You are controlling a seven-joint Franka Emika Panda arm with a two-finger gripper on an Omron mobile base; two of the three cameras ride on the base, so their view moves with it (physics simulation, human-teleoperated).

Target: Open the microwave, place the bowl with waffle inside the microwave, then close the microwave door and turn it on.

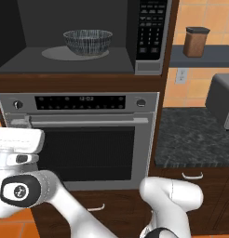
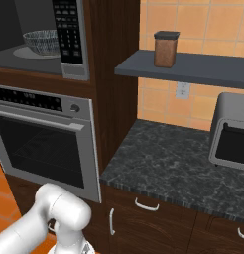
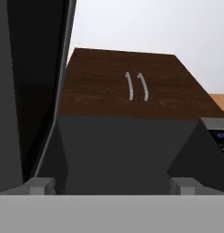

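The microwave stands open, showing its dark cavity. On the grey turntable inside sits the striped bowl. The waffle is hidden from these angles. The black keypad panel is on the microwave's right side. In the hand view the microwave door is a black panel with a grey edge, swung out at the left. My gripper is open and empty, its fingertips wide apart. It looks up at the cavity from below, beside the door. My white wrist hangs at the left, in front of the oven.
A steel wall oven with a bar handle sits under the microwave. To the right are a dark stone counter, a grey appliance and a brown jar on a shelf. A wooden cabinet with two handles is above the microwave.
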